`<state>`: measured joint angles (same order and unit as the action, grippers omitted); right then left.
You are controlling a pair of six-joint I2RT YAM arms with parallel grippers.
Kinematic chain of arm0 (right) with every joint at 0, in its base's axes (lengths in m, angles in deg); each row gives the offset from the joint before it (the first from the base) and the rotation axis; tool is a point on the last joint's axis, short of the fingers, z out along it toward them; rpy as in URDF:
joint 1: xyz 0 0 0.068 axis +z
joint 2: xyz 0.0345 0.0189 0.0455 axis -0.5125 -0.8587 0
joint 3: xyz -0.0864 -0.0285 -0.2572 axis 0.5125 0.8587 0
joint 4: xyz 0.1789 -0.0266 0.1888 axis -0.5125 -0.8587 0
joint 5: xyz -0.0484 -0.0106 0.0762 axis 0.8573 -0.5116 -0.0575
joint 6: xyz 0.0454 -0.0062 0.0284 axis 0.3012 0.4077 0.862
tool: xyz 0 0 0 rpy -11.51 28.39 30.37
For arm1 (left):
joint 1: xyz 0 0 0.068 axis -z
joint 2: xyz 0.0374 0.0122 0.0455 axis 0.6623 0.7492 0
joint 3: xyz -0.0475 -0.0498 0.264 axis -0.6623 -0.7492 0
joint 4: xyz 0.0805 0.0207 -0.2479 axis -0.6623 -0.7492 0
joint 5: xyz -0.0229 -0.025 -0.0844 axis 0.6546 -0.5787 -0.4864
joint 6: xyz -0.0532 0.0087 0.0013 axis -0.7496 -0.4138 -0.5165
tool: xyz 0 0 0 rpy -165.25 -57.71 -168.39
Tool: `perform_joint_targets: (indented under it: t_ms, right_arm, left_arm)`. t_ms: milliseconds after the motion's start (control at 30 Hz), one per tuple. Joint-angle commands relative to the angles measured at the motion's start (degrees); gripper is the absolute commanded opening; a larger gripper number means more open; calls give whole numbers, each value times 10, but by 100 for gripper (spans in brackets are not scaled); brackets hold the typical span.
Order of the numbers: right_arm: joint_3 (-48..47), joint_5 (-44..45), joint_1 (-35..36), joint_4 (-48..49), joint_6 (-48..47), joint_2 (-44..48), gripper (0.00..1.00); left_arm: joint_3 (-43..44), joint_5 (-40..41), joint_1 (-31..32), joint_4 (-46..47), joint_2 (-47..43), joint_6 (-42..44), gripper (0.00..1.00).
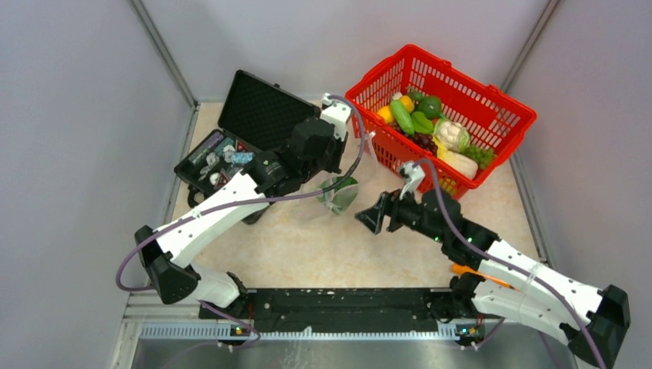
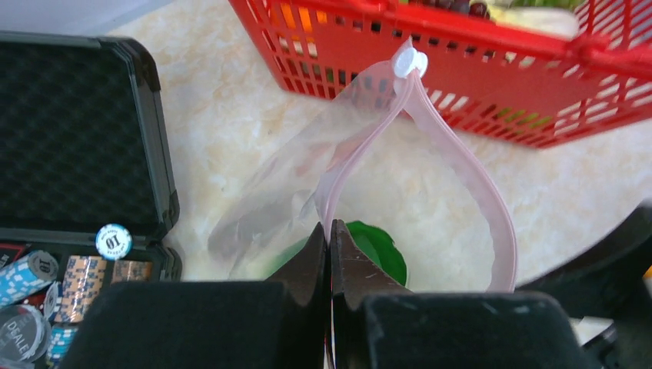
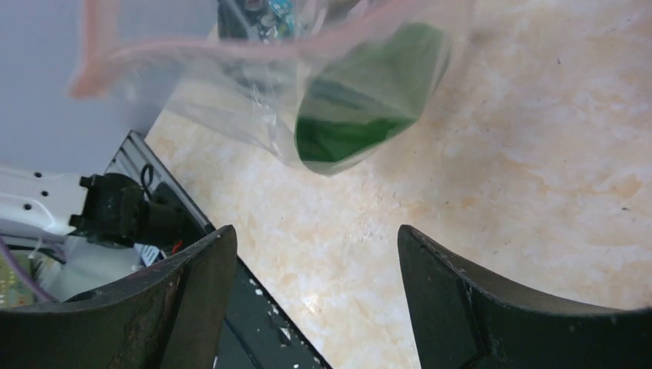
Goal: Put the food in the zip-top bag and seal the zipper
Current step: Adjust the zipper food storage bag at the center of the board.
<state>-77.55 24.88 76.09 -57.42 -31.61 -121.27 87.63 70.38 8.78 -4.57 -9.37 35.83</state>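
Observation:
The clear zip-top bag [image 1: 334, 201] hangs above the table between the case and the basket, mouth open. A green food piece [image 1: 346, 188] lies in its bottom, also seen in the left wrist view [image 2: 380, 254] and the right wrist view [image 3: 354, 115]. My left gripper [image 1: 332, 171] is shut on the bag's pink zipper strip [image 2: 477, 181], pinched at the fingertips [image 2: 329, 231]; the white slider [image 2: 407, 61] sits at the far end. My right gripper [image 1: 373, 215] is open and empty, just right of the bag and lower than it [image 3: 315, 254]. More food [image 1: 430, 127] fills the red basket.
The red mesh basket [image 1: 507, 115] stands at the back right, close behind the bag. The open black case [image 1: 265, 108] with poker chips [image 2: 46, 284] is at the back left. A small orange thing [image 1: 464, 269] lies by the right arm. Grey walls enclose the table.

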Motion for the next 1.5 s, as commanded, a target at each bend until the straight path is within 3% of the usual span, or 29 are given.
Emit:
perform_joint_targets:
  t_ms: [0, 133, 233, 400, 533, 700, 833, 967, 1200, 1300, 1467]
  right_arm:
    - [10, 183, 104, 86, 1, -29, 75]
    - [43, 305, 160, 174, 23, -67, 74]
    - [53, 335, 171, 242, 31, -106, 69]
    - [21, 378, 176, 202, 46, -172, 69]
    - [38, 386, 177, 247, 71, -181, 61]
    - [47, 467, 176, 273, 97, -198, 53]
    - [39, 489, 177, 293, 91, -222, 21]
    - [20, 452, 177, 260, 79, -210, 0]
    - [-11, 352, 176, 228, 27, -133, 0]
    - [-72, 264, 166, 171, 15, -120, 0]
    - [-141, 42, 135, 142, 67, -112, 0]
  left_arm:
    - [77, 18, -6, 21, 29, -43, 0]
    - [78, -10, -7, 57, 49, -110, 0]
    - [74, -30, -7, 69, 72, -163, 0]
    - [61, -33, -7, 95, 80, -173, 0]
    - [61, -33, -7, 105, 82, -173, 0]
    - [54, -45, -7, 122, 83, -183, 0]
    - [52, -59, -7, 127, 87, -183, 0]
    - [48, -30, -7, 122, 80, -164, 0]
    - [103, -23, -7, 76, 72, -98, 0]
    - [216, -40, -7, -23, 92, -53, 0]
    - [487, -54, -7, -278, 158, 19, 0]
